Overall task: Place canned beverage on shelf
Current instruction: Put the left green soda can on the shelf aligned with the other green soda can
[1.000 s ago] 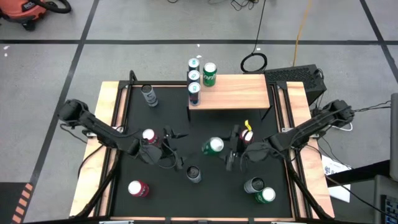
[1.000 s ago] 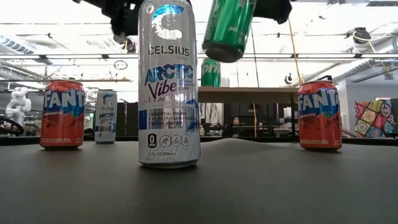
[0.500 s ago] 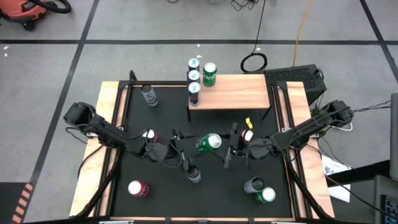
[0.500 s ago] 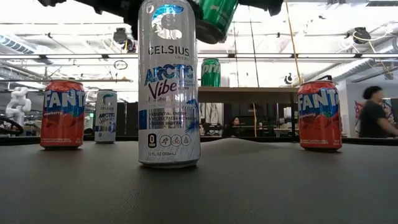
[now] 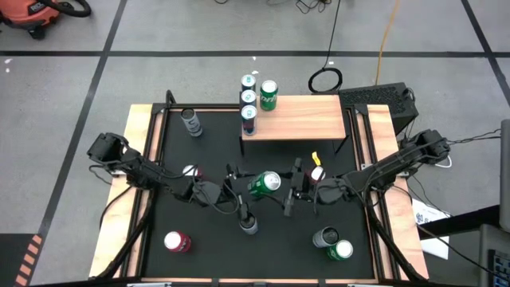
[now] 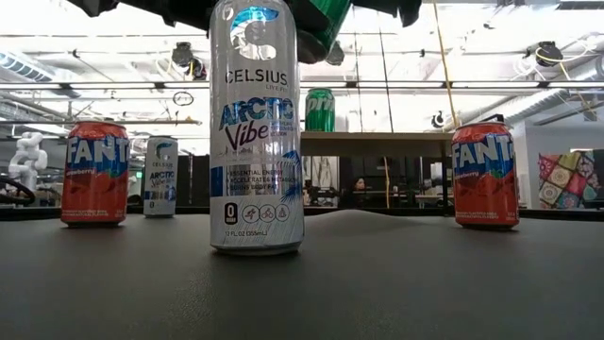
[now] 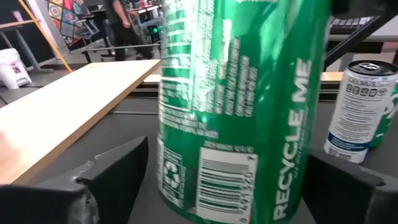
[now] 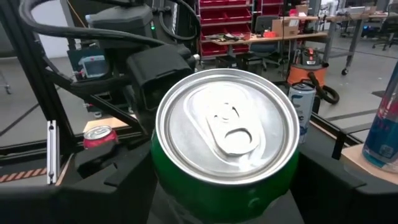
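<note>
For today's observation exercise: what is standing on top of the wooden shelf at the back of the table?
Four cans stand near the left end of the shelf: three slim silver-blue cans in line and a green can beside them. The rest of the board is bare. Beneath it is hidden.

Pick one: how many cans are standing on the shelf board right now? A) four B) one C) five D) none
A: the high view shows four cans clustered at the far left corner of the shelf, three slim ones in a line and a green one beside them; the rest of the board is bare.
</note>
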`<state>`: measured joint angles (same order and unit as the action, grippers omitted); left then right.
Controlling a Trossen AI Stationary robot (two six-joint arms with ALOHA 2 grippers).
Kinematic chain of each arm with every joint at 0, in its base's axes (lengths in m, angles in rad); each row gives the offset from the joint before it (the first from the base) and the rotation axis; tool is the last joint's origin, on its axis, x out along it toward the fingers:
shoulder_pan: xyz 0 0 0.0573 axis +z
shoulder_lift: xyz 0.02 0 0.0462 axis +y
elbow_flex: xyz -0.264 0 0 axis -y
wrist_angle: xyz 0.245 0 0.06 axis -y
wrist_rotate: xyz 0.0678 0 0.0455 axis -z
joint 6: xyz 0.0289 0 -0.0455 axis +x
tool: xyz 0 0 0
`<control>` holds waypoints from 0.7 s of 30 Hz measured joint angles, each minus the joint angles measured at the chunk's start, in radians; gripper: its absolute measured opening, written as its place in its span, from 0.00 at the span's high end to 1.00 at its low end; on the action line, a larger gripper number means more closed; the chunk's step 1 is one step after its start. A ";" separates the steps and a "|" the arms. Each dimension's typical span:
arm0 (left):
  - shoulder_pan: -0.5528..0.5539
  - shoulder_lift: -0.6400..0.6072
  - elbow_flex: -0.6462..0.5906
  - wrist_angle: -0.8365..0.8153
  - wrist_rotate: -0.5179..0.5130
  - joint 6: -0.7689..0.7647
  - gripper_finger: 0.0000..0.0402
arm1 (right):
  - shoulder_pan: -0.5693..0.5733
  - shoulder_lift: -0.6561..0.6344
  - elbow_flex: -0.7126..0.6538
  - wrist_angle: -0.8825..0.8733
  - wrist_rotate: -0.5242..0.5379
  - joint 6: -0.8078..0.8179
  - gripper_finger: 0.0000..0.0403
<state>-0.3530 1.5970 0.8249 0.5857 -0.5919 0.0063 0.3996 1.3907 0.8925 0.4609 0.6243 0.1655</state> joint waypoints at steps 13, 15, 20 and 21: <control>0.000 0.001 -0.001 0.018 0.080 -0.004 0.31 | 0.001 -0.006 0.001 -0.026 -0.067 -0.159 0.11; 0.000 0.001 -0.002 0.032 0.152 -0.003 0.31 | 0.003 -0.008 0.001 -0.028 -0.144 -0.164 0.06; 0.013 0.001 -0.002 0.072 0.291 -0.004 0.31 | 0.001 -0.008 0.001 0.005 -0.290 -0.163 0.04; 0.013 0.001 -0.002 0.074 0.306 -0.004 0.31 | 0.001 -0.008 0.001 0.005 -0.289 -0.163 0.05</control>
<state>-0.3397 1.5982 0.8230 0.6602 -0.2861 0.0025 0.4004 1.3823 0.8936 0.4664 0.3354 0.0022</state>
